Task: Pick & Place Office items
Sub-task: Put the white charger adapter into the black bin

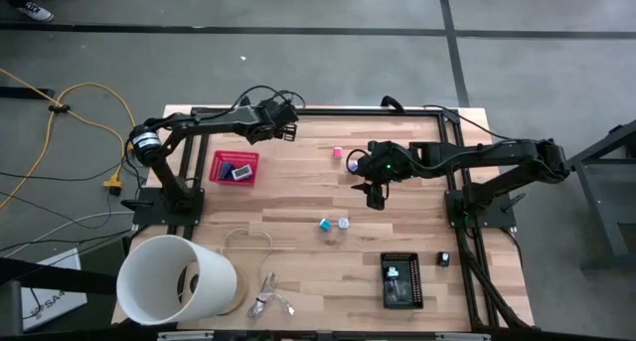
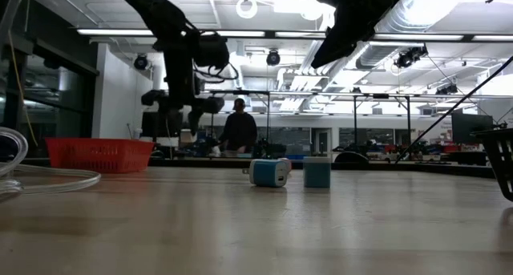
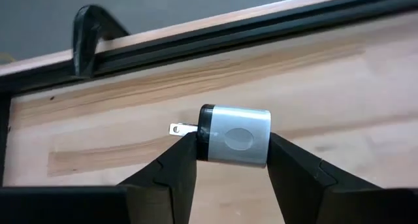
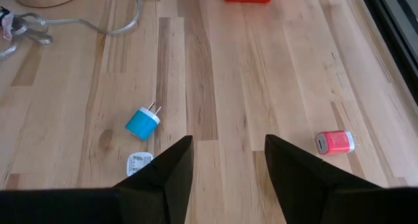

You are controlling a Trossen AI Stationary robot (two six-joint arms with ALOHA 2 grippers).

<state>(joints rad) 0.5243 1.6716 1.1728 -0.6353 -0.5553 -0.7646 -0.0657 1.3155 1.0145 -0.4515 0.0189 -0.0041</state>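
Left wrist view: left gripper [image 3: 232, 160] fingers are pinching a silver charger block [image 3: 235, 136] by its sides, prongs sticking out sideways, likely carrying it toward the red basket [image 1: 235, 168] just beside that arm. Farther out, right gripper [image 4: 226, 160] is hovering mid-surface [image 1: 298, 197] with fingers spread, arm stretching in, blue block [image 4: 142, 123], white block [image 4: 138, 162] and pink block [image 4: 335, 143] lying loose below.
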